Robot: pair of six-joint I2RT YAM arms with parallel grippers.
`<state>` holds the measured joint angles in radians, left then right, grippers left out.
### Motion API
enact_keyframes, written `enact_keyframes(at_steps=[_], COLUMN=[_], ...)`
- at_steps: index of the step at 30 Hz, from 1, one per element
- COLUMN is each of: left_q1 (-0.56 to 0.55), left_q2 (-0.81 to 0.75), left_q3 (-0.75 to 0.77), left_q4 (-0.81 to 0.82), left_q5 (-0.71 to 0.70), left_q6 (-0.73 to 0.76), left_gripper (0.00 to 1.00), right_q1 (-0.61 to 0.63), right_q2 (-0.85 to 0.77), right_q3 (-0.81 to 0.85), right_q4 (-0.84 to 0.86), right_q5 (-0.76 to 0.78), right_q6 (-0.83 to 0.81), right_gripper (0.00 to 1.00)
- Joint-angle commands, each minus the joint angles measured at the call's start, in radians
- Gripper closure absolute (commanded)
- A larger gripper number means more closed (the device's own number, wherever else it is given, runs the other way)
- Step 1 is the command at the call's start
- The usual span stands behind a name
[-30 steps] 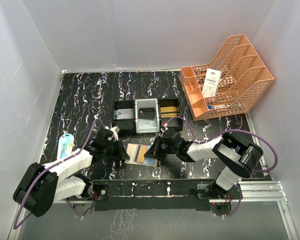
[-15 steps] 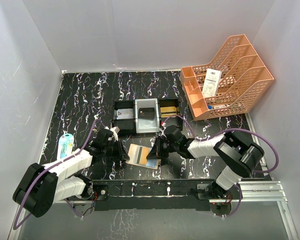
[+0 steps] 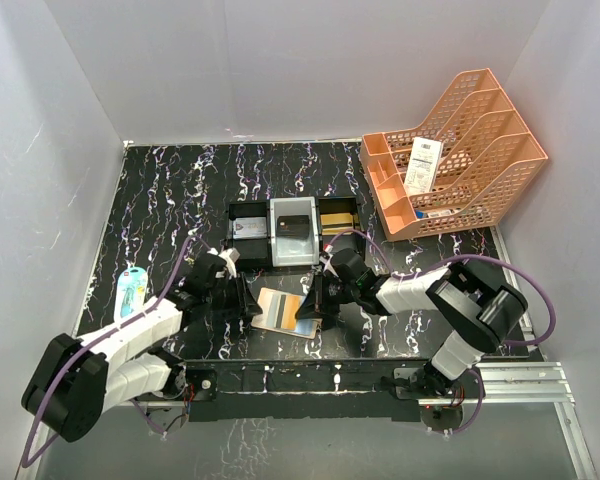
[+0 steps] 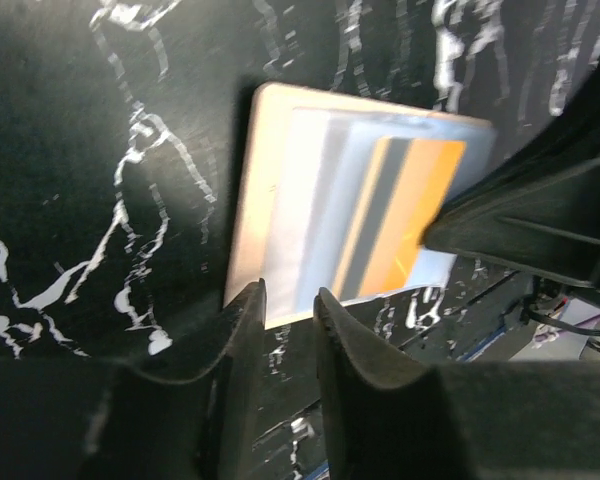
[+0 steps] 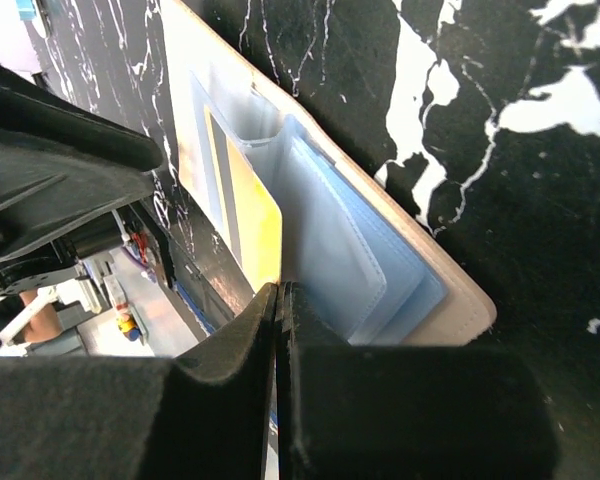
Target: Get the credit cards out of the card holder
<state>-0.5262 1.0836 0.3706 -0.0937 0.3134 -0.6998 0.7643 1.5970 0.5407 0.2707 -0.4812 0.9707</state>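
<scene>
The open card holder lies flat on the bench between both hands, its gold card edge-on to the clenched right hand, whose tips meet it, while the left hand, fingers narrowly parted, sits at the opposite edge.

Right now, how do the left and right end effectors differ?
The left end effector shows a narrow gap between its fingers; the right end effector is shut. The left one sits at the card holder's tan edge; the right one meets the gold card's corner. Both are at the same open card holder, from opposite sides.
</scene>
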Motion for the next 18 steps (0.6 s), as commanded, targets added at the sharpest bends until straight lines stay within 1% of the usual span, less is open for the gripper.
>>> enact_keyframes(at_steps=[1,4,8,11,13,14,18], left_q1=[-0.023,-0.045,-0.077,-0.126,-0.142,-0.151,-0.165], left_q2=[-0.061,-0.051,0.013,0.111,0.152,0.167,0.179], left_q3=[0.081,0.104,0.099,0.076,0.089,0.094,0.100], left_q4=[-0.006,0.026,0.081,0.151,0.118,0.106,0.099], left_q5=[-0.014,-0.006,0.009,-0.009,-0.069,-0.089,-0.112], left_q6=[-0.014,-0.019,-0.029,-0.054,-0.072,-0.072,-0.069], left_gripper=[0.71,0.67,0.67,0.73,0.79,0.80,0.83], right_q1=[0.001,0.015,0.019,0.020,0.020,0.020,0.019], right_q2=[0.035,0.061,0.087,0.090,0.084,0.081,0.058], right_q3=[0.035,0.072,0.081,0.076,0.072,0.071,0.071], right_q4=[0.118,0.082,0.075,0.071,0.070,0.068,0.044], right_q5=[-0.060,-0.042,-0.031,-0.032,-0.028,-0.027,-0.013], right_q6=[0.027,0.014,0.016,0.014,0.018,0.018,0.011], right_gripper=[1.00,1.00,1.00,1.00,1.00,1.00,1.00])
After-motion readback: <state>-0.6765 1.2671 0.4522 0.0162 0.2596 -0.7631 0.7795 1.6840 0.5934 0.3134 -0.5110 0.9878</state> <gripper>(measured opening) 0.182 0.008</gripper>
